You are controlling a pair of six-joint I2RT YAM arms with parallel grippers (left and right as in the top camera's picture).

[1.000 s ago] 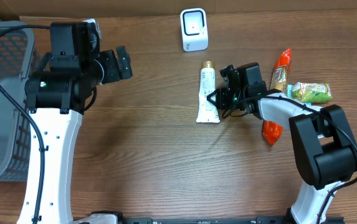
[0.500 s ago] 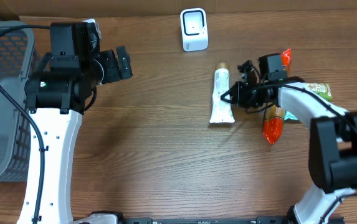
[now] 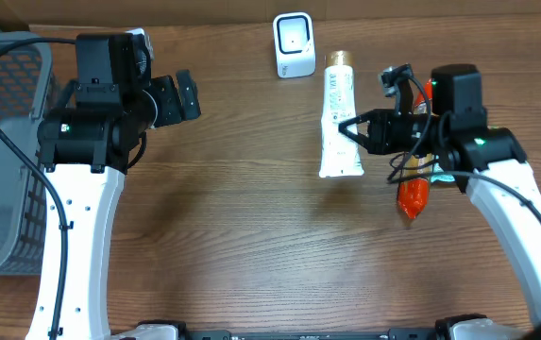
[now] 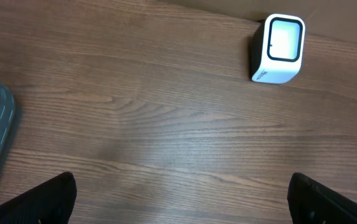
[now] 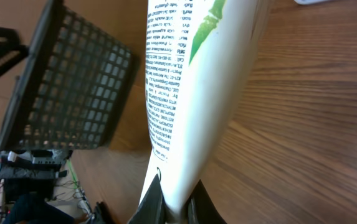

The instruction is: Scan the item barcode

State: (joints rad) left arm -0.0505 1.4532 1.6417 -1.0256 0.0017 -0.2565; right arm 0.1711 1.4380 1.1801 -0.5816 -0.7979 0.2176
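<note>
A white plastic tube with a gold cap and green print (image 3: 340,118) is gripped by the right claw (image 3: 353,129). The claw's two dark fingers are closed on the tube's right-hand edge, about halfway along its length. In the overhead view the tube is seen lengthwise, with its cap turned toward the far edge of the brown wood-grain surface (image 3: 251,236) and its flat crimped end toward the near edge. The cap is placed just to the right of a small white box-shaped scanner with a dark-framed window (image 3: 295,44), close to it but apart. Whether the tube is raised off the surface cannot be told for certain.

In the right wrist view one side of the tube is shown covered with fine black print and a green leaf mark. Its narrow edge is clamped between the finger pads (image 5: 150,200) at the bottom of the frame.

A grey plastic mesh basket (image 3: 1,170) is set at the left edge of the surface. The left claw (image 3: 187,94) is held near it, well apart from the tube, with its jaws spread wide over bare wood. An orange-red foil packet (image 3: 414,196) is seen to the right of the tube's crimped end, partly covered by the white robot arm (image 3: 506,208).
</note>
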